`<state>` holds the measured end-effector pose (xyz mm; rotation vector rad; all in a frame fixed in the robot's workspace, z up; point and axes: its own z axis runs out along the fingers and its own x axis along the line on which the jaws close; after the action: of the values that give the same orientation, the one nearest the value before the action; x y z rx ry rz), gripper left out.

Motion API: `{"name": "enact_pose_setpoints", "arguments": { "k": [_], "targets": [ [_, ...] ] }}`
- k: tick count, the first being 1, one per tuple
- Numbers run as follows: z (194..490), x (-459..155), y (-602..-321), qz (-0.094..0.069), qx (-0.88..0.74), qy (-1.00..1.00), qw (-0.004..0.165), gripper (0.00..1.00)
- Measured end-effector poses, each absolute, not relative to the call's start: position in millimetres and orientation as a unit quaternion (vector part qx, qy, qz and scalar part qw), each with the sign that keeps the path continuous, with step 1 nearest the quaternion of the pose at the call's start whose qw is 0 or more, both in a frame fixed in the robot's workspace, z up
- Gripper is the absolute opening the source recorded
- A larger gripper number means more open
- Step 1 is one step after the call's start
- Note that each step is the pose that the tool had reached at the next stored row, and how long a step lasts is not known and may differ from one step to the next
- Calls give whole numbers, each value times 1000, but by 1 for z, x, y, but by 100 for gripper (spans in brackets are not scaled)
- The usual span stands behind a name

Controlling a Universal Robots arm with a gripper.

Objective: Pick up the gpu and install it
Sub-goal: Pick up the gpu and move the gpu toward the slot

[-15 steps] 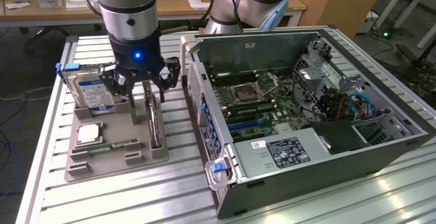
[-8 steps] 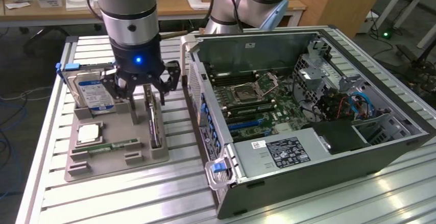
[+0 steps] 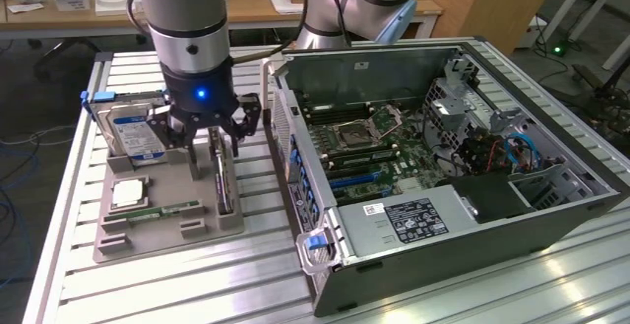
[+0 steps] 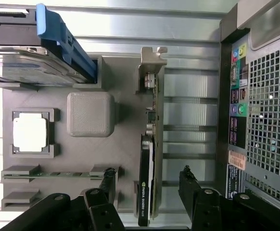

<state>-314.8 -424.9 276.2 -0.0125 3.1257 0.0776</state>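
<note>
A grey moulded tray (image 3: 212, 229) lies on the ribbed aluminium worktop (image 3: 177, 287), and each part has its own pocket. At one end a boxy silver hard drive (image 3: 133, 136) with a blue-and-white label stands on edge in a blue plastic carrier (image 4: 58, 38). Beside it a square processor (image 3: 128, 191) with a pale metal lid lies flat in a shallow recess. A narrow green memory stick (image 3: 162, 212) sits on edge between small slotted posts. A rounded square block (image 4: 91, 114) with a finely grained surface rises from the middle of the tray.

The gpu (image 4: 149, 139) stands on its long edge in a slot along the side of the tray nearest the computer case (image 3: 453, 265). It is a thin flat card with a dark face, and its silver-grey bracket (image 4: 152, 62) is at the hard-drive end.

The tool (image 3: 206, 145) hangs directly over the card. Its black fingers (image 4: 106, 185) are spread apart, one on each side of the card, with a gap showing on both sides.

The dark metal case lies on its side with the panel off. Inside are a green motherboard (image 3: 374, 147), drive cages and a grey labelled power supply (image 3: 409, 221). In the wrist view its rear wall is perforated mesh (image 4: 270, 96).
</note>
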Motion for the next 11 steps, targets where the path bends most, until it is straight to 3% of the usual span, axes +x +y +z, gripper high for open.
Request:
{"name": "enact_pose_setpoints", "arguments": {
  "k": [11],
  "targets": [
    [262, -315, -425, 25, -4, 1000, 7, 65]
  ]
}}
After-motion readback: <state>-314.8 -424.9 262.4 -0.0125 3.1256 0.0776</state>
